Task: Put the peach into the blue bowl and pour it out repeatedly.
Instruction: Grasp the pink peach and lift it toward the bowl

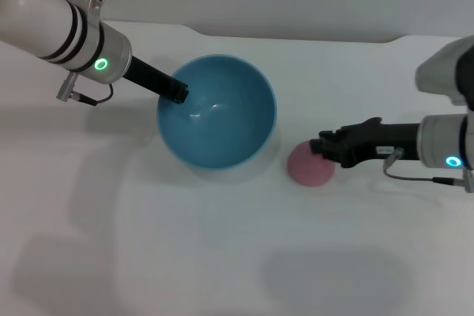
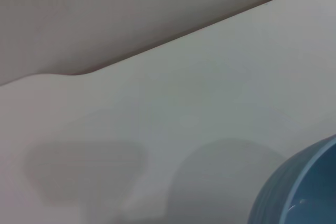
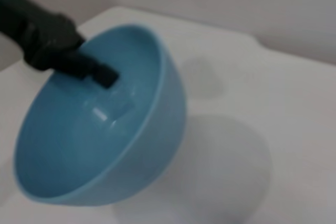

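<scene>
Across the whole frame, white bench (image 1: 222,257). Centre, slightly left: blue bowl (image 1: 222,127), tilted, mouth open toward the camera. Left claw (image 1: 176,92) closed on the bowl's upper-left rim. Right of centre, right claw (image 1: 326,147) touching the peach (image 1: 307,168); opening cannot be told. Peach lies on the bench just right of the bowl, outside it.

Peach (image 1: 307,168) partly behind right pincer (image 1: 323,147); finger spread unclear.
</scene>
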{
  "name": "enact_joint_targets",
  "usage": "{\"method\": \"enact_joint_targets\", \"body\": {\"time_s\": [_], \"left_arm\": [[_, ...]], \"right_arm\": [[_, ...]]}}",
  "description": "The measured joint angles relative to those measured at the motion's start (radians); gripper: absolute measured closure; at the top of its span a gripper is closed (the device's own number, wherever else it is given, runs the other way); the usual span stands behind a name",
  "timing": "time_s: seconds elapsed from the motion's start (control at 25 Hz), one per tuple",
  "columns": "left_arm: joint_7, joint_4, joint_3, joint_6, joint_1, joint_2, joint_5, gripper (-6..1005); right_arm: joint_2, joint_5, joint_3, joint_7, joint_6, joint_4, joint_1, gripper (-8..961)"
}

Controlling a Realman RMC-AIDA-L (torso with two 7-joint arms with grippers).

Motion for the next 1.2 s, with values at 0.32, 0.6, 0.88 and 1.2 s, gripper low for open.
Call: {"method": "enact_joint_targets", "body": {"time_s": [0.32,0.6,0.88,1.2], "left_arm": [[0.0,0.0,0.003,0.0,-0.003,0.0,0.001,1000],[0.0,0.0,0.003,-0.001,-0.006,0.0,0.001,1001],[0.0,0.0,0.012,-0.002,-0.008,0.0,0.001,1001],[0.0,0.0,0.02,-0.017,-0.007,-0.003,-0.006,1000]], "right_arm": [[0.003,-0.002,-0.081,0.001,0.071,0.057,0.038,658],[0.009,0.016,-0.127,0.002,0.137,0.073,0.041,328],[0.011,0.025,-0.136,0.002,0.151,0.073,0.042,285],[0.003,0.08,-0.123,0.002,0.144,0.04,0.014,544]]}}
